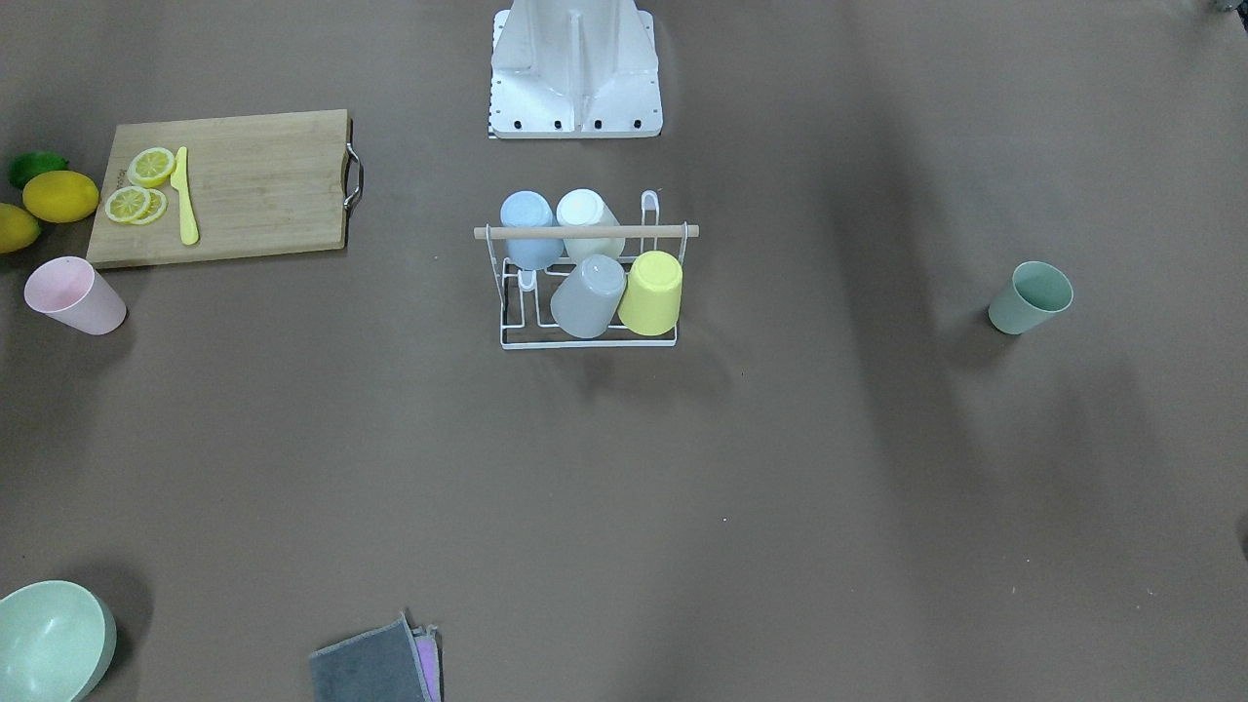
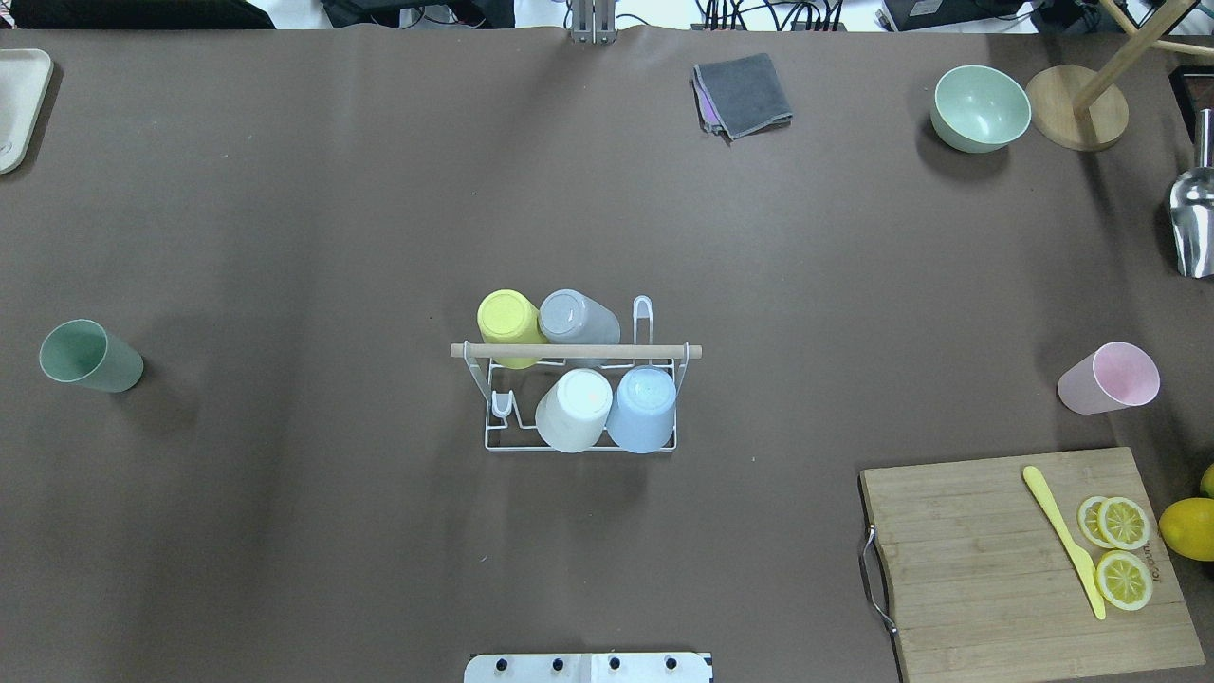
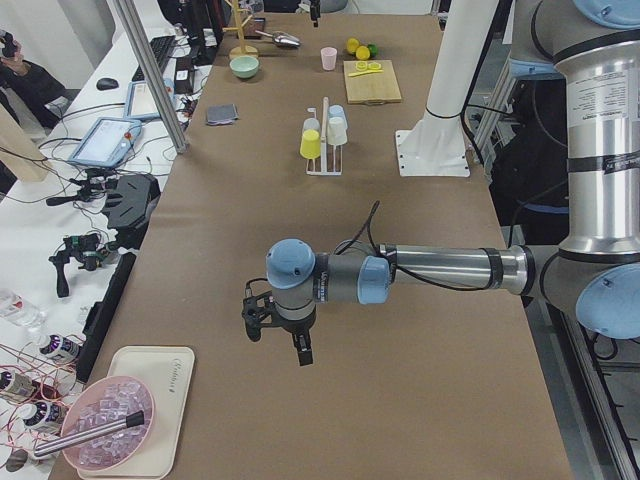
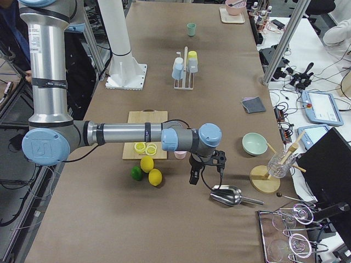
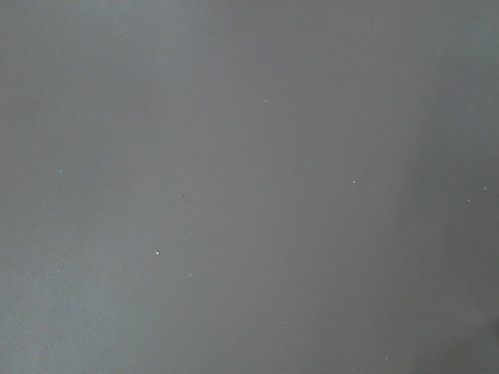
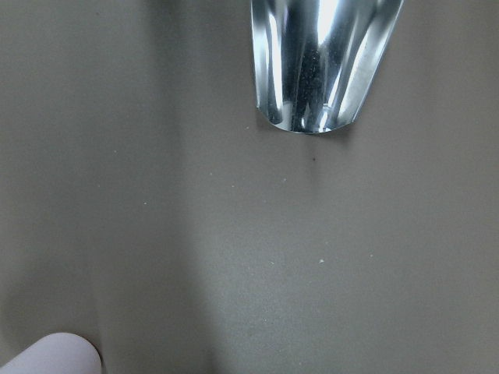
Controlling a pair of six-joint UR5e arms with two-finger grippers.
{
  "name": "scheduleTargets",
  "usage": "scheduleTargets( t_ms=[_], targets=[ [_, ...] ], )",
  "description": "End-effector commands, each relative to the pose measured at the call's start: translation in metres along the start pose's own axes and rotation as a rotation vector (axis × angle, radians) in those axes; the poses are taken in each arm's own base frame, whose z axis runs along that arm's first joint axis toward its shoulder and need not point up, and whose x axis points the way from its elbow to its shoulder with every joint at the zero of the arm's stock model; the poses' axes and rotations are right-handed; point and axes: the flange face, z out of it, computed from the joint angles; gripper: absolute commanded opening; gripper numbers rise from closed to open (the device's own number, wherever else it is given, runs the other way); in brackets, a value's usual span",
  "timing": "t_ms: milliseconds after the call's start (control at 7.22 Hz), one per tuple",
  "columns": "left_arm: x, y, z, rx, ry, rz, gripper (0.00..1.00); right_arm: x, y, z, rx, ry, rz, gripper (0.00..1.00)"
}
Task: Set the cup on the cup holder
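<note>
Left gripper (image 3: 277, 335) hangs over bare brown surface (image 2: 285, 237). The right gripper (image 4: 205, 174) sits by the metal scoop (image 6: 327, 62). Both only show on the side cams, but they're both open.

The pink cup (image 2: 1108, 378) is nearest the right one, mouth up and well apart from the cup holder (image 2: 580, 352) mid-table. The green cup (image 2: 90, 356) stands off on the left side.

My take: pinch the pink cup's wall from the side, flip it, then drop straight over a free prong. There's a near prong (image 2: 503, 403) beside the white cup (image 2: 574, 410) and a far prong (image 2: 642, 311) beside the grey cup (image 2: 579, 318). Just dodge the wooden rod (image 2: 678, 351).

The cups look smooth, matte and tapered, so they could slip. The rack is thin white wire, probably light and easy to nudge.
</note>
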Motion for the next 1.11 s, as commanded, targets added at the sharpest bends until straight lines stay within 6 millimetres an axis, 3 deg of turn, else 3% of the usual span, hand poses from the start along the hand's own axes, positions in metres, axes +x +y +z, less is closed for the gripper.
scheduleTargets(
  t_ms=[0, 554, 970],
  targets=[
    [0.0006, 0.0, 0.0007, -0.003, 0.001, -0.001, 0.98, -0.0035, -0.0029, -0.0022, 0.001, -0.005, 0.0, 0.99],
    [0.0023, 0.0002, -0.0013, 0.0, 0.0, 0.001, 0.98, -0.0096, -0.0062, -0.0082, -0.018, 0.002, 0.018, 0.99],
    [0.0001, 0.0008, 0.0005, -0.005, -0.004, -0.004, 0.98, -0.0093, -0.0076, -0.0018, -0.031, 0.004, 0.02, 0.99]
  ],
)
